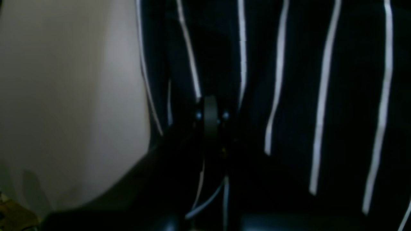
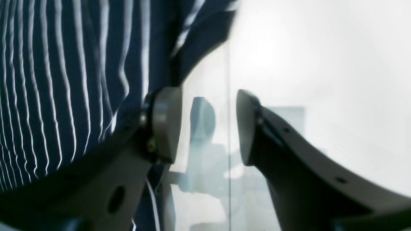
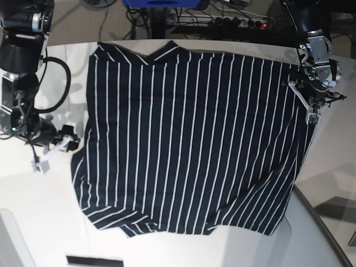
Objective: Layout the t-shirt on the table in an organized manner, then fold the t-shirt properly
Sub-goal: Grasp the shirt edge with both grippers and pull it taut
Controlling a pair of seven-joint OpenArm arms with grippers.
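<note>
The left wrist view is dark and blurred. In it the left gripper [image 1: 211, 120] appears as one narrow vertical pad with no gap visible, and striped fabric surrounds it. It appears pressed together on the t-shirt [image 1: 289, 96], though the contact point itself is lost in shadow. The lower part of that frame is almost black, and little detail can be read there.

In the base view the t-shirt [image 3: 189, 139] lies spread over the centre of the table [image 3: 33, 211], a folded edge at 12 o'clock. The hem at 6 o'clock is wavy and the corner at 7 o'clock is turned under. The edge at 3 o'clock is partly covered by the left gripper [image 3: 309, 105].

Bare tabletop lies open at 9 o'clock, 7 o'clock and 5 o'clock of the shirt. The curved table edge runs past the shirt at 4 o'clock.

The right gripper [image 2: 208, 126] has its jaws spread, with only tabletop between them. One finger [image 2: 165, 123] sits at the shirt's edge. In the base view it [image 3: 53, 150] is at 9 o'clock of the shirt, just beside the edge.
</note>
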